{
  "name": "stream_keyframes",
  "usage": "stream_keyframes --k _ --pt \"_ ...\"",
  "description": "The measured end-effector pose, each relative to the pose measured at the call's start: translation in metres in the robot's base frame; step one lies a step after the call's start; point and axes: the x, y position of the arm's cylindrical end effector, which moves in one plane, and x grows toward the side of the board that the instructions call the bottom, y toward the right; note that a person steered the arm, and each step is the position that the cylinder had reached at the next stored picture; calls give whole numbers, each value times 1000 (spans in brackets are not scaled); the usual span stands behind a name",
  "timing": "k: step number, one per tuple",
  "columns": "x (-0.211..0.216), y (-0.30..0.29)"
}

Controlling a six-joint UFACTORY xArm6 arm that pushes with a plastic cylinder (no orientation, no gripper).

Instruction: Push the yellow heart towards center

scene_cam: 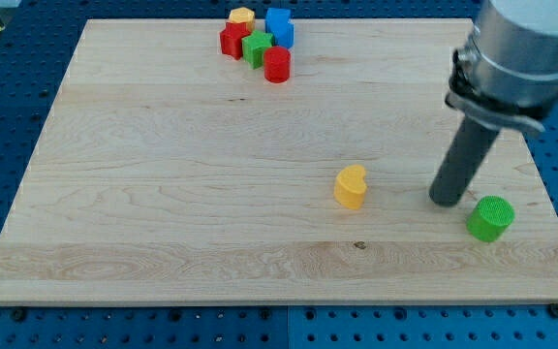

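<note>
The yellow heart point(351, 186) lies on the wooden board point(163, 194), right of the middle and toward the view's bottom. My tip point(446, 201) rests on the board to the right of the heart, with a clear gap between them. A green cylinder point(490, 218) lies just to the lower right of my tip, close to it but apart.
A cluster of blocks sits at the view's top centre: a yellow hexagon point(241, 16), a blue block point(279, 25), a red block point(232, 41), a green block point(257, 47) and a red cylinder point(277, 65). The board's right edge is near the green cylinder.
</note>
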Motion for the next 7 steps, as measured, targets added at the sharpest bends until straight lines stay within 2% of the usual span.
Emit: stream_keyframes --k 1,2,5,7 --pt "22 -24" --pt "18 -45" --pt "-29 -118" --pt "-37 -159"
